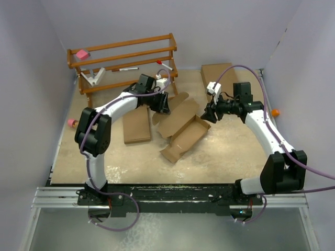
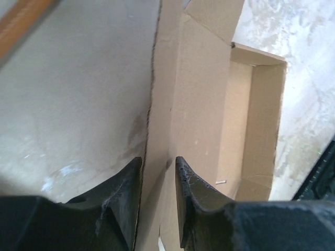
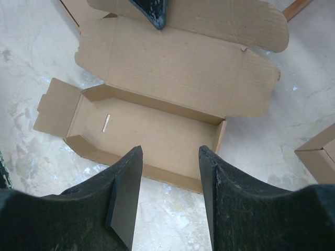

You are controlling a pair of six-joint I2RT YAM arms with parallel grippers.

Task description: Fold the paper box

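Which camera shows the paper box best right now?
Right wrist: the paper box fills it, tray and open lid plain. Top external shows it small and from afar; left wrist shows only a lid edge and one tray end.

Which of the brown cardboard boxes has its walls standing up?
The paper box in the middle, its tray open with raised walls. The box to its left and the one at the back right lie flat.

Paper box (image 1: pixel 183 133), rack (image 1: pixel 123 43) on table (image 1: pixel 225 151)
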